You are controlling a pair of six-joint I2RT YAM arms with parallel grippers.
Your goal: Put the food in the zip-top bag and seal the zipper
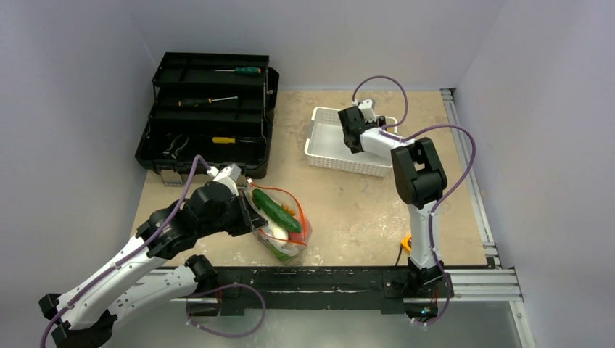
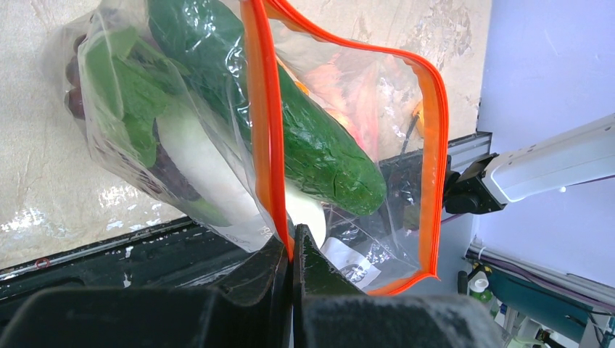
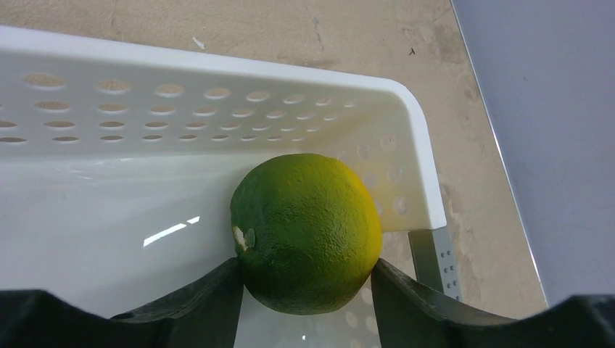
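Crinkly plastic formed the bag, judged limp and slippery, held at the bench's near edge by the left claw, pressed together on its zipper. In the basket corner, the lemon, likely light and firm, was pinched across its middle by the right claw.

Plain lilac-grey walls stood beyond and outward of the right gripper and the left gripper. Under both lay a mottled beige tabletop, with an aluminium rail outside the right one. The light was soft and even.
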